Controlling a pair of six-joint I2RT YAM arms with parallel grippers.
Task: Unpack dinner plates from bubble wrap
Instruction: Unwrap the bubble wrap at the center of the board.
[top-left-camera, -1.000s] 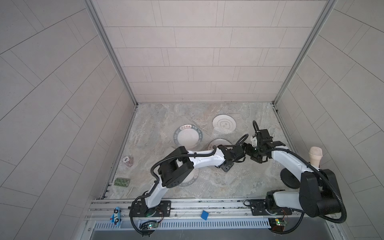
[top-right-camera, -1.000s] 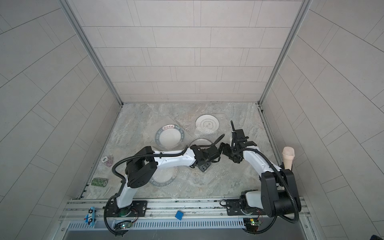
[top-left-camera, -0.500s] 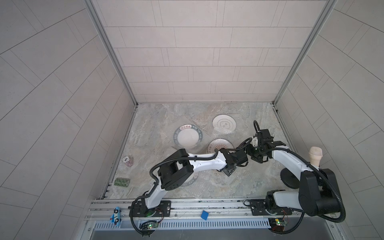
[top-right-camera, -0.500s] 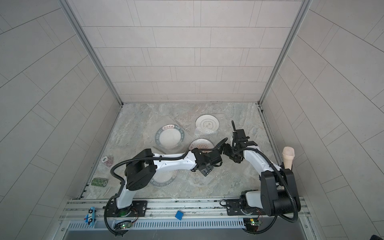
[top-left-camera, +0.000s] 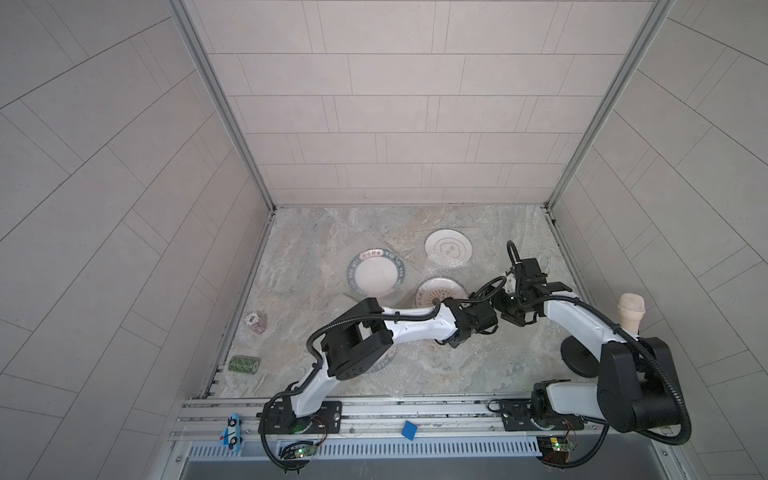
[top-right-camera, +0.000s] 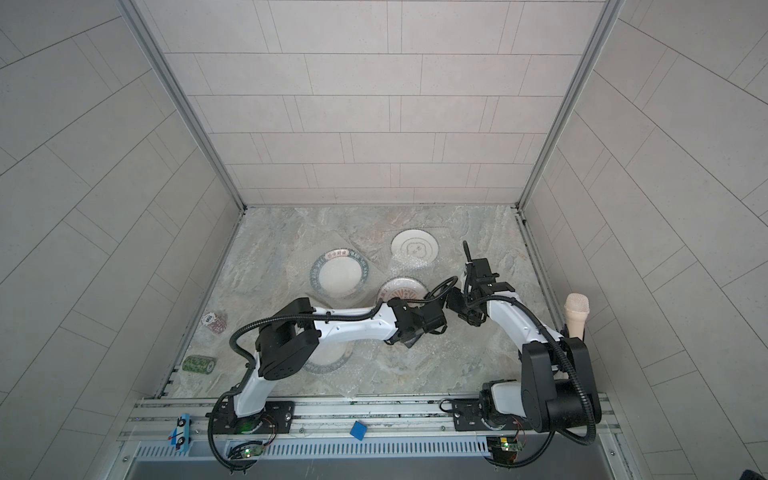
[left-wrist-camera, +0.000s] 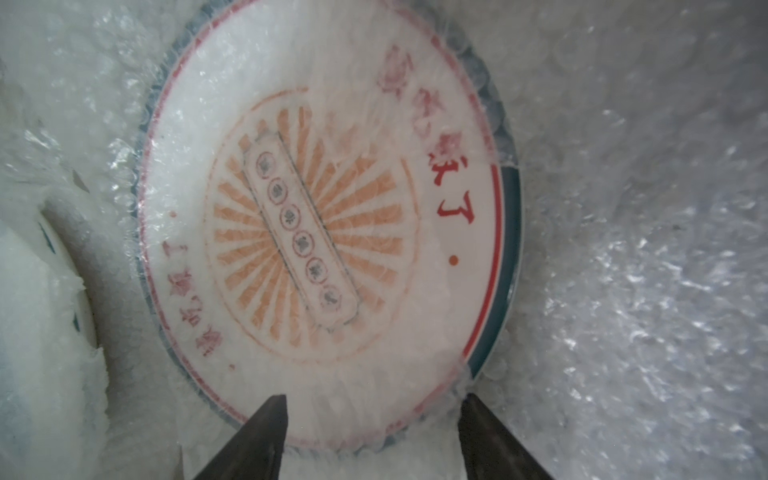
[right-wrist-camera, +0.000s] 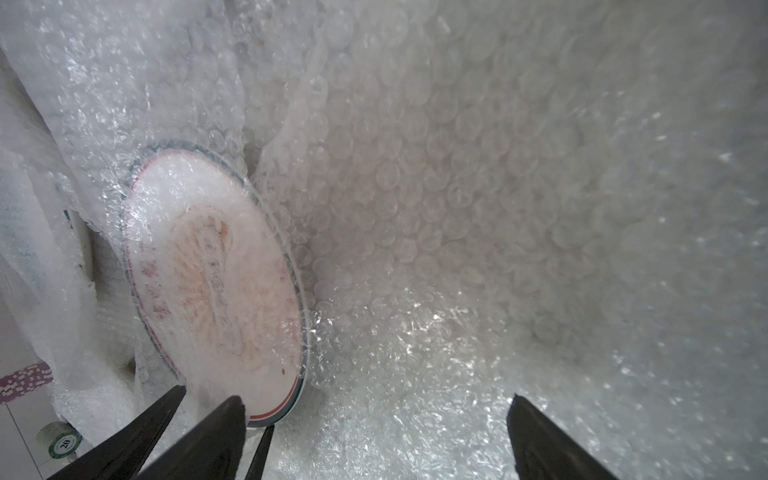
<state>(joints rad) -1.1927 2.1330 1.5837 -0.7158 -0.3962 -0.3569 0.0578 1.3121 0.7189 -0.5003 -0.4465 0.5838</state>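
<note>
Near the middle of the desk (top-left-camera: 299, 249), the sunburst plate (left-wrist-camera: 307, 232) is still lying under bubble wrap (right-wrist-camera: 457, 187) (a rim sliver is showing bare), left gripper (left-wrist-camera: 372, 397) poising parted jaws at its rim, right gripper (right-wrist-camera: 374, 411) gaping wide-jawed alongside, so its unwrapping is seemingly just starting.

Four dinner plates lie on the table (top-left-camera: 299, 345): one green-rimmed plate (top-left-camera: 376, 274) near the middle, a second dark-rimmed plate (top-right-camera: 332, 360) half hidden under an arm near the front edge, one sunburst plate (top-left-camera: 432, 291), and one grey-ringed plate (top-left-camera: 449, 249) toward the back right corner. The bubble wrap (left-wrist-camera: 623, 291) sheets overlap and are too clear to count. Two small rolls sit by the left edge, one green roll (top-left-camera: 244, 364) and one pinkish roll (top-left-camera: 254, 322). One textured cup (top-left-camera: 631, 311) stands beyond the right edge. The front rail (top-left-camera: 436, 409) carries one blue square (top-left-camera: 409, 430) and one toy car (top-left-camera: 230, 430). There are two arms, the left arm (top-left-camera: 415, 328) and the right arm (top-left-camera: 573, 320).
</note>
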